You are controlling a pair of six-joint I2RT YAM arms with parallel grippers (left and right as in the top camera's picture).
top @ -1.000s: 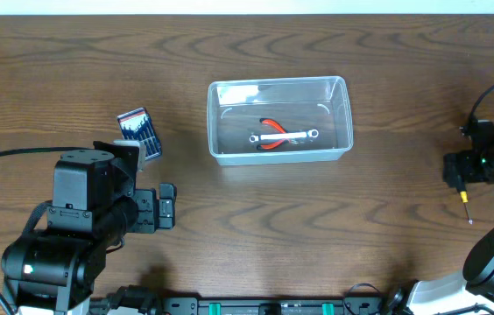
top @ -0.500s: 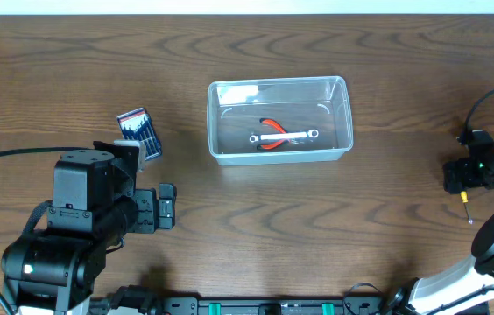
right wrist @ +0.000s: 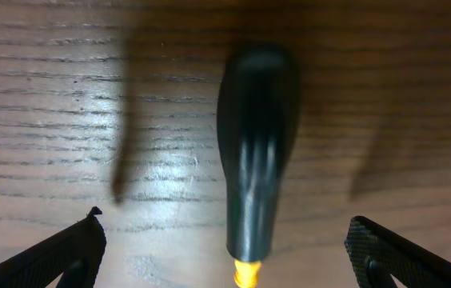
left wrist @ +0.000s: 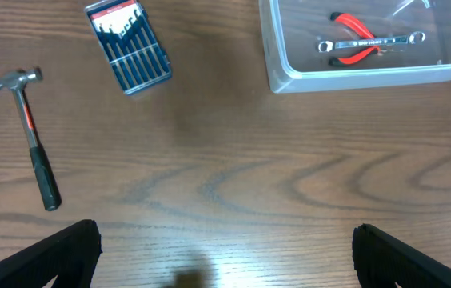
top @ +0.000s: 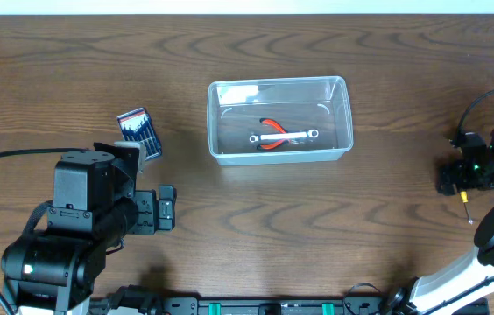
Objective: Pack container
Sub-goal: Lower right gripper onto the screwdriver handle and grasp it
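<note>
The clear plastic container [top: 279, 120] stands at the table's middle; inside lie red-handled pliers [top: 271, 128] and a silver wrench [top: 284, 136]. It also shows at the top right of the left wrist view [left wrist: 353, 74]. My left gripper [left wrist: 225, 256] is open and empty over bare wood, near the table's front left. My right gripper [right wrist: 225, 256] is open, low over a screwdriver with a black handle [right wrist: 253, 152] and yellow neck, which lies between its fingers. In the overhead view the right gripper [top: 462, 179] is at the far right over the screwdriver [top: 466, 203].
A blue-striped precision-screwdriver case [left wrist: 127, 44] lies left of the container, also in the overhead view [top: 139, 131]. A hammer [left wrist: 32, 136] with a red and black handle lies at the left of the left wrist view.
My right gripper has shifted slightly over the screwdriver at the far right. The left arm and the container have not moved.
</note>
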